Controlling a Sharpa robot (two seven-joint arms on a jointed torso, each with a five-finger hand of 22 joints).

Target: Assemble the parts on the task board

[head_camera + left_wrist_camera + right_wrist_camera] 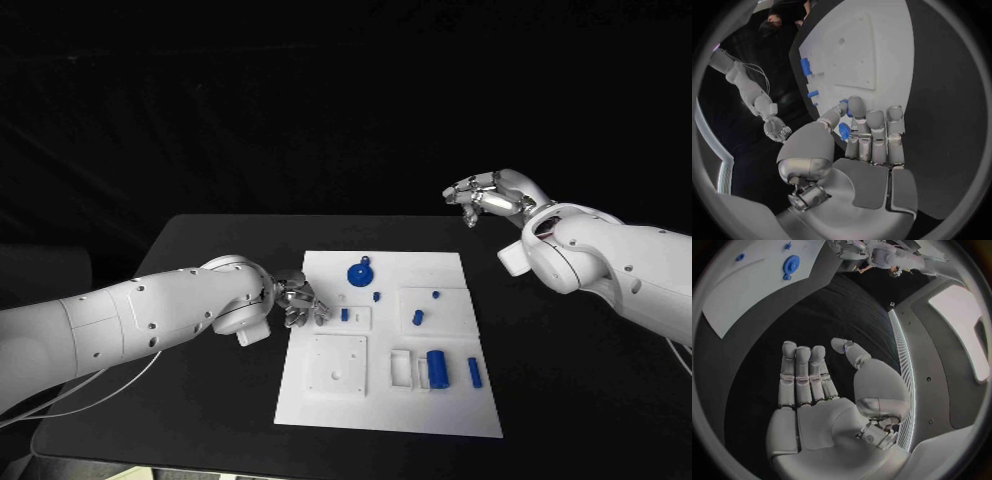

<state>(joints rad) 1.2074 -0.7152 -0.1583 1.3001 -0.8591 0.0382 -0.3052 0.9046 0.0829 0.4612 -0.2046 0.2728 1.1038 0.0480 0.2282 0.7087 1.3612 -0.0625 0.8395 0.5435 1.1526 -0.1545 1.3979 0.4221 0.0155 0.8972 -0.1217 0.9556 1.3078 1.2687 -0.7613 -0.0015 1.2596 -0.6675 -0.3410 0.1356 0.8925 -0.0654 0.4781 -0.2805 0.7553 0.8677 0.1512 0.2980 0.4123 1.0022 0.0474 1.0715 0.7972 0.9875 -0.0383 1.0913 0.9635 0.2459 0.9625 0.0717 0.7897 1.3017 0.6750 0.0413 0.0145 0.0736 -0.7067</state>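
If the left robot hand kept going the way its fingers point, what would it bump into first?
Probably the small blue peg standing on the task board. The left robot hand points at it from the board's edge; how near it is stays unclear.

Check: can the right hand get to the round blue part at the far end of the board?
Probably yes. The right hand is open, holds nothing and hangs off the board's far right corner. The round blue part lies uncovered, and the left hand works further along the left edge.

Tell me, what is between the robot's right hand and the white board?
Nothing but bare black table. In the head view the right hand hangs open beyond the task board's far right corner, holding nothing.
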